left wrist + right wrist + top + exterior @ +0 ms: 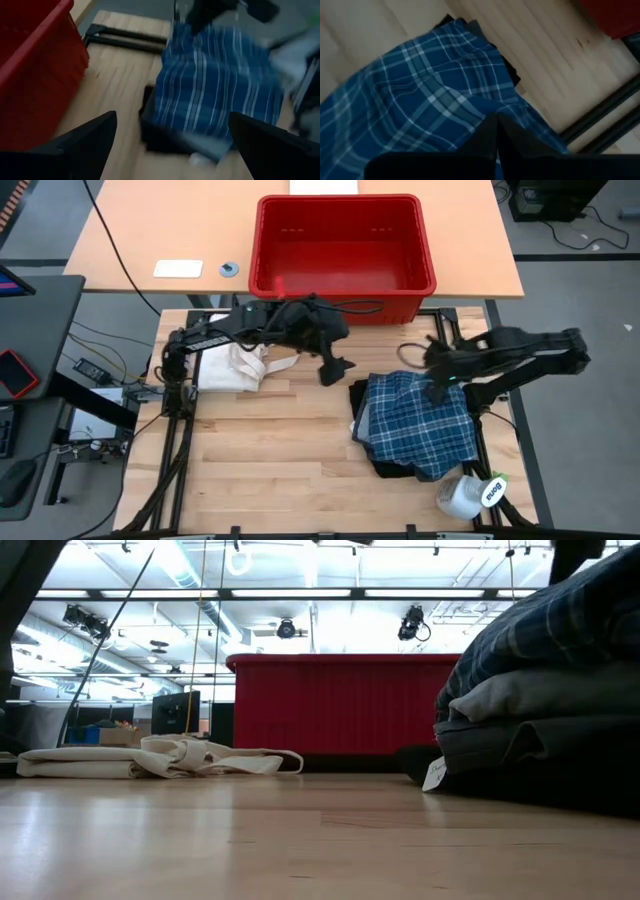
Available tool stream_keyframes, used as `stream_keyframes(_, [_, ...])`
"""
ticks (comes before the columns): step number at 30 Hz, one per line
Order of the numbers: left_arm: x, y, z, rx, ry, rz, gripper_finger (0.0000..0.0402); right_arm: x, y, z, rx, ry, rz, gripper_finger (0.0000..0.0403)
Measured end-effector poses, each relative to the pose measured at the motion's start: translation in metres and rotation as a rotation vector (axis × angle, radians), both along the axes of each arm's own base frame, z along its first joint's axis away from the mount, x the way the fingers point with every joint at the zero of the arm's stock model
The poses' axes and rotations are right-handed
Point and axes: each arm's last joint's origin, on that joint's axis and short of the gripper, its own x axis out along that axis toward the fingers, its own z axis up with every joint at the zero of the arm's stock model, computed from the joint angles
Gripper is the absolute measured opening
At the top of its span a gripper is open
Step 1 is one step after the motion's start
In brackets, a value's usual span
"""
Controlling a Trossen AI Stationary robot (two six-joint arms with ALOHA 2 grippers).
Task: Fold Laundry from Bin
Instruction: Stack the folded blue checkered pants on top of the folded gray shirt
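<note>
We judge that we are at the close of the folding: the bin [345, 250] looks empty from above, and the laundry sits as a stack on the right side of the surface [270, 450], with the plaid shirt [420, 420] on top. The low view shows the layers under it: a light grey garment [530, 695], then a darker grey one [500, 745] with a small tag hanging out, and something black at the base. Our right tool [437, 385] hovers above the far edge of the plaid shirt with its fingers together; from its own wrist camera they look shut on nothing, with the plaid cloth below them. Our left tool [335, 365] hangs in front of the bin, near the stack, its fingers [85, 137] wide apart and holding nothing. A cream cloth [235, 365] lies on the left. Next, we think, the right tool must square the shirt without dragging the pile askew.
</note>
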Motion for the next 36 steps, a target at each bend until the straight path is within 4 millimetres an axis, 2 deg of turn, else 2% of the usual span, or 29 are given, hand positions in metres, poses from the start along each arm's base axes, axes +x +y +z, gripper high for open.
stream_keyframes(5, [0.037, -0.010, -0.019, -0.135, -0.093, 0.028, 0.0389, -0.031, -0.005, 0.007, 0.011, -0.093, 0.031, 0.0017])
stream_keyframes(10, [0.085, -0.036, -0.064, -0.150, -0.107, -0.035, 0.0389, -0.045, -0.007, 0.011, 0.008, -0.126, 0.157, 0.0024])
stream_keyframes(17, [0.139, -0.063, -0.118, -0.146, -0.225, -0.155, 0.0389, -0.057, -0.009, 0.020, 0.007, -0.286, 0.157, 0.0024])
stream_keyframes(22, [0.165, -0.059, -0.182, -0.169, -0.128, -0.122, 0.0389, -0.060, -0.010, 0.024, 0.050, -0.362, 0.102, 0.0024])
stream_keyframes(26, [0.173, -0.049, -0.211, -0.157, -0.070, -0.106, 0.0389, -0.058, -0.009, 0.026, 0.084, -0.410, 0.061, 0.0023])
stream_keyframes(28, [0.173, -0.044, -0.215, -0.162, -0.046, -0.093, 0.0389, -0.057, -0.008, 0.026, 0.104, -0.406, 0.073, 0.0023])
stream_keyframes(30, [0.171, -0.040, -0.212, -0.163, -0.043, -0.089, 0.0389, -0.058, -0.007, 0.025, 0.153, -0.389, 0.111, 0.0023])
stream_keyframes(33, [0.163, -0.037, -0.189, -0.127, -0.066, -0.108, 0.0389, -0.058, -0.002, 0.021, 0.271, -0.319, 0.187, 0.0023])
stream_keyframes(36, [0.152, -0.036, -0.159, -0.076, -0.099, -0.140, 0.0389, -0.057, 0.000, 0.006, 0.345, -0.219, 0.212, 0.0022])
